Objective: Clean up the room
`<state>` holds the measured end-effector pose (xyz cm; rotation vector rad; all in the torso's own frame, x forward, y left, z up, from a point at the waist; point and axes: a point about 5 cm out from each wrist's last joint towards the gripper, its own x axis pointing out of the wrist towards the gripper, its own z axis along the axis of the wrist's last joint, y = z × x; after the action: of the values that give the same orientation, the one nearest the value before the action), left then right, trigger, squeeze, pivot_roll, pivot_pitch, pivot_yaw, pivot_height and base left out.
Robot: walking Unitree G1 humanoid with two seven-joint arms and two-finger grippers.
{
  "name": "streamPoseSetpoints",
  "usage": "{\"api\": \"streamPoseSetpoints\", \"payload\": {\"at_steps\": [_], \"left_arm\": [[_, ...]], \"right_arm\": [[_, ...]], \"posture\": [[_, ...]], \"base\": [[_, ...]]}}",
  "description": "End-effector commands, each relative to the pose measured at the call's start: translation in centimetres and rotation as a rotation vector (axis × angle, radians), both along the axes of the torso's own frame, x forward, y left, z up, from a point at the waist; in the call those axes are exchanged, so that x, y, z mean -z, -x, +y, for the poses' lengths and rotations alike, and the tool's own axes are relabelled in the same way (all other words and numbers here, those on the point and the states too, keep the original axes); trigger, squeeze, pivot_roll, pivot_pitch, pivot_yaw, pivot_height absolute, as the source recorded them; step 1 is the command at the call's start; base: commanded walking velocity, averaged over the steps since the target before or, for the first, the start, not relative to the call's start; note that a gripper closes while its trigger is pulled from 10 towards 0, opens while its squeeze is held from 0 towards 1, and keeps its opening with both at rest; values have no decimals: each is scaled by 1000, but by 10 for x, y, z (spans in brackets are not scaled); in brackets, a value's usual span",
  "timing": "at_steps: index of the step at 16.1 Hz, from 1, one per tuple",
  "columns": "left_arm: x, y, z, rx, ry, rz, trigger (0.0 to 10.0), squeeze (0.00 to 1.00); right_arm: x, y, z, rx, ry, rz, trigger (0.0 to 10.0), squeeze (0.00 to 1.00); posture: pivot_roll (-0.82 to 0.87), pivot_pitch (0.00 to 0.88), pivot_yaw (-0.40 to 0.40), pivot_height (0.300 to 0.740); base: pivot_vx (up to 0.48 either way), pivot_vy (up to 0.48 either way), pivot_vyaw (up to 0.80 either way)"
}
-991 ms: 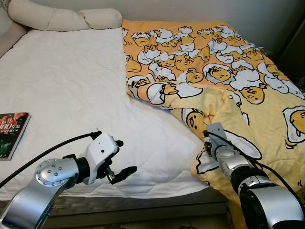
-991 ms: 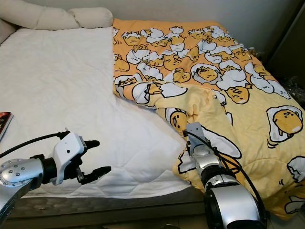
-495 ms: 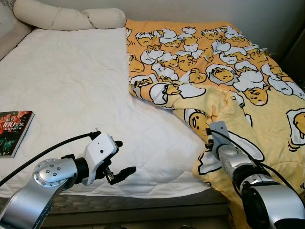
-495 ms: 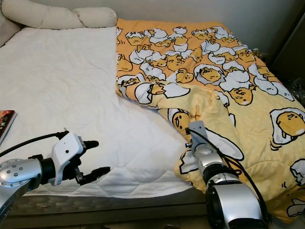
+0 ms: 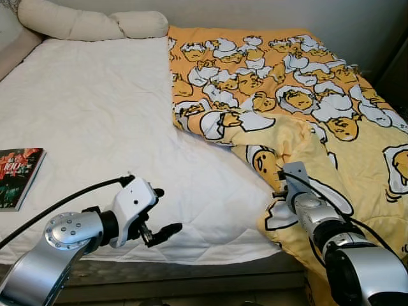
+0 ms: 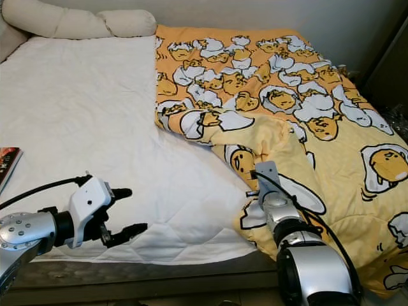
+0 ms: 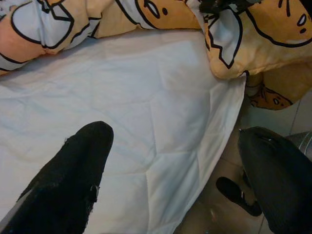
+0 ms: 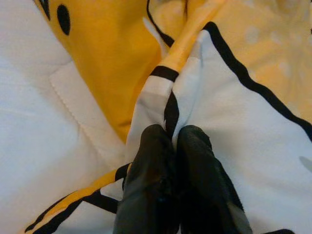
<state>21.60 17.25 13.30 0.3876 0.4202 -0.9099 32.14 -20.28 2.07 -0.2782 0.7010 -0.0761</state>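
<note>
Right gripper pinched tight on yellow blanket fold at bed's 4 o'clock corner. Left gripper spread wide, empty, at 7 o'clock. Best to drag the fold toward 9 o'clock, low and steady, without loosening the pinch.

A home bedroom, shown by a bed with a white quilted mattress cover, cream bolster pillows at its head, a yellow cartoon-print duvet spread on one side, and a book lying near the edge
</note>
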Motion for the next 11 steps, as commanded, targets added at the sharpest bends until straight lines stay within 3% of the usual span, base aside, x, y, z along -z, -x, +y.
{"api": "streamPoseSetpoints", "payload": {"at_steps": [1, 2, 6, 9, 10, 11], "left_arm": [[-4, -3, -1, -2, -3, -15, 10000, 0], [-3, -3, -1, -2, -1, -16, 10000, 0], [-2, -3, -5, -6, 16, -16, 10000, 0], [0, -3, -6, 0, 20, -10, 10000, 0], [0, -4, -7, 3, 22, -9, 10000, 0], [0, -5, -8, 4, 23, -9, 10000, 0]], "right_arm": [[-2, 1, -10, 11, -18, -10, 0, 0], [-2, 1, -11, 6, -31, -13, 0, 0], [-4, 5, -13, -165, -284, -41, 0, 0], [-1, 33, -7, -607, -519, 23, 0, 0], [3, 59, 0, -804, -630, 103, 0, 0], [4, 73, 4, -900, -678, 150, 0, 0]], "posture": [[61, 0, -17, 740], [59, 0, -18, 740], [42, 0, -21, 740], [29, 0, -14, 740], [24, 0, -13, 740], [24, 0, -13, 740]], "base": [[0, 0, 0], [0, 0, 0], [0, 0, 0], [0, 0, 0], [0, 0, 0], [0, 0, 0]]}}
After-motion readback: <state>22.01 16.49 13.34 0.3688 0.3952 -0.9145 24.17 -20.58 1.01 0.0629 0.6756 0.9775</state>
